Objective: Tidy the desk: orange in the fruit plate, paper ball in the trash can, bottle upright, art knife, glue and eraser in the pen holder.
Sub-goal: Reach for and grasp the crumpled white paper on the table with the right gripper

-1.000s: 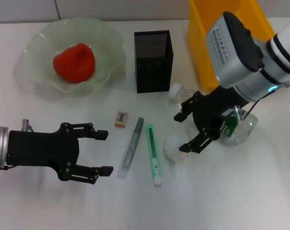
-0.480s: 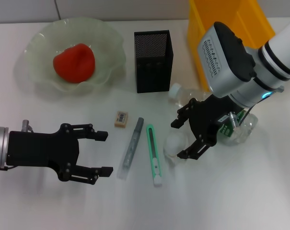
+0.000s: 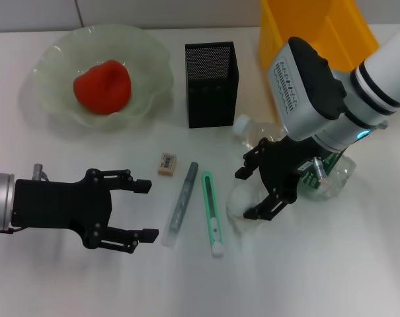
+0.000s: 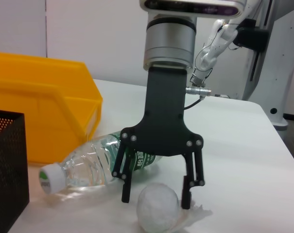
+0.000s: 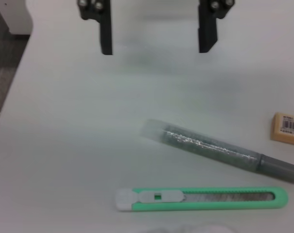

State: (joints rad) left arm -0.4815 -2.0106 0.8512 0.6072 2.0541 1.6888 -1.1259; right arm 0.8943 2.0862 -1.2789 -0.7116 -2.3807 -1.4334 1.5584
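The orange [image 3: 102, 86] lies in the pale green fruit plate [image 3: 54, 53]. A white paper ball [image 3: 241, 198] [image 4: 158, 208] rests on the desk, and my right gripper [image 3: 247, 195] [image 4: 156, 200] stands open with one finger on either side of it. The clear bottle [image 3: 334, 178] [image 4: 95, 160] lies on its side behind that gripper. The eraser [image 3: 166, 164] [image 5: 287, 128], the grey glue stick [image 3: 181, 203] [image 5: 210, 149] and the green art knife [image 3: 212, 212] [image 5: 200, 199] lie in the middle. My left gripper [image 3: 145, 210] [image 5: 156, 46] waits open left of the glue.
The black mesh pen holder [image 3: 211, 84] [image 4: 6, 170] stands at the back middle. The yellow trash bin [image 3: 312, 33] [image 4: 40, 107] sits at the back right, behind the bottle. Bare desk stretches along the front.
My right gripper has shifted left and lowered until its open fingers straddle the paper ball. The left arm has barely moved.
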